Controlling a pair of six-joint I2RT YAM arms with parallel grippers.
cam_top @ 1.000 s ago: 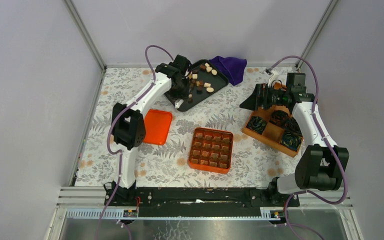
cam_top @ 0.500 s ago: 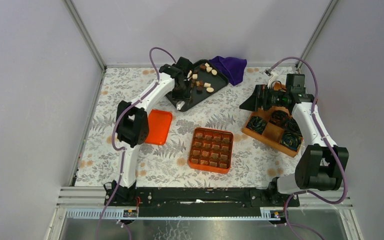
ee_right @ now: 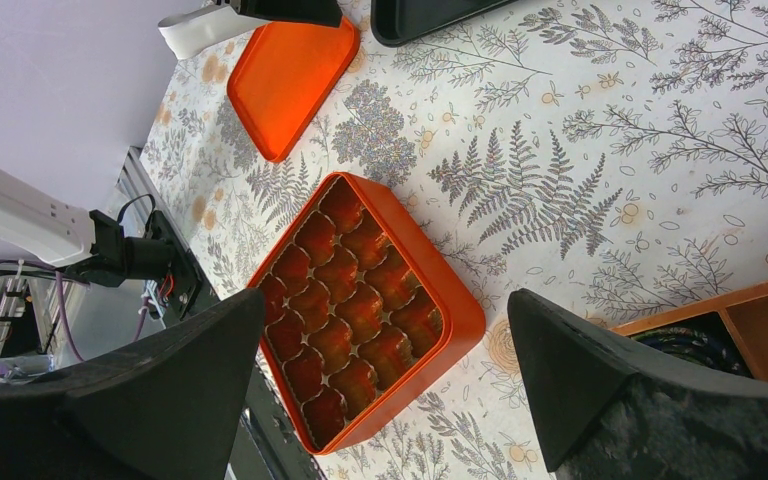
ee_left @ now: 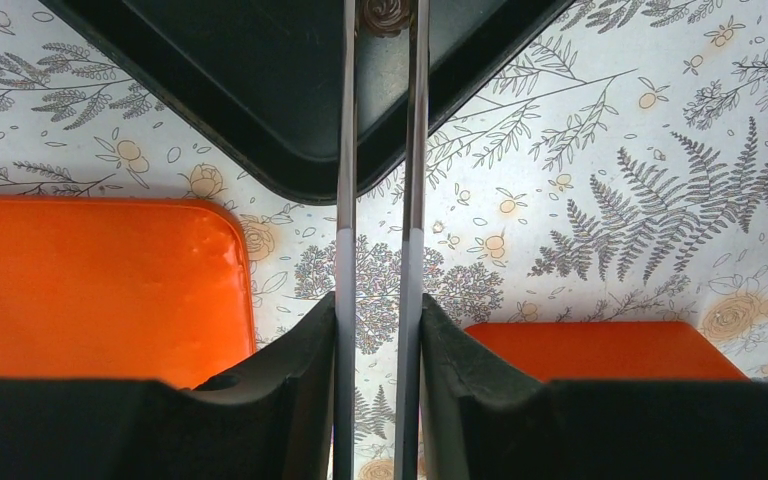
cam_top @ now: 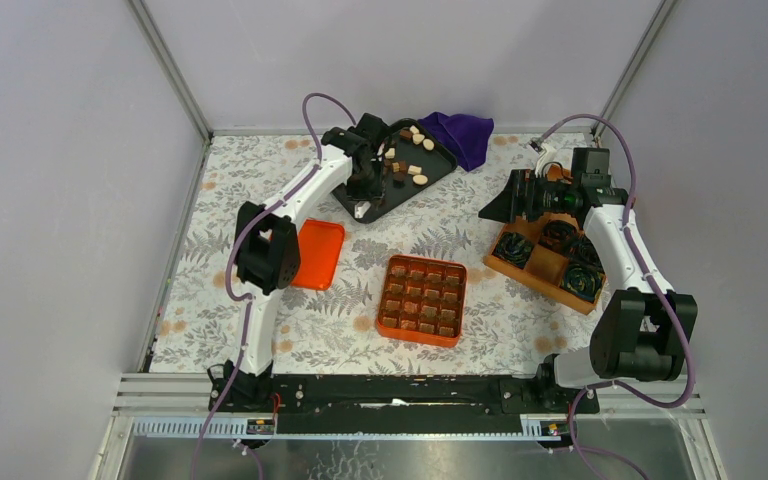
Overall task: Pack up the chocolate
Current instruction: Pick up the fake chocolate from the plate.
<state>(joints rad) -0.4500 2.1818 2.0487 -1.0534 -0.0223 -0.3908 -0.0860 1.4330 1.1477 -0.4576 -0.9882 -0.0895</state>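
At the far end of the fern-printed surface, the left pincer hangs over the near corner of a black tray, its thin blades a narrow gap apart with one brown chocolate piece filling the space between the tips; whether the piece is gripped or merely lies between them cannot be told. More chocolate, brown and cream, lies scattered across the tray's far half. A compartmented orange box sits mid-surface, its flat orange lid off to the left. The right pincer hovers spread wide and empty beside a wooden box of dark rolls. A purple cloth lies behind the tray.
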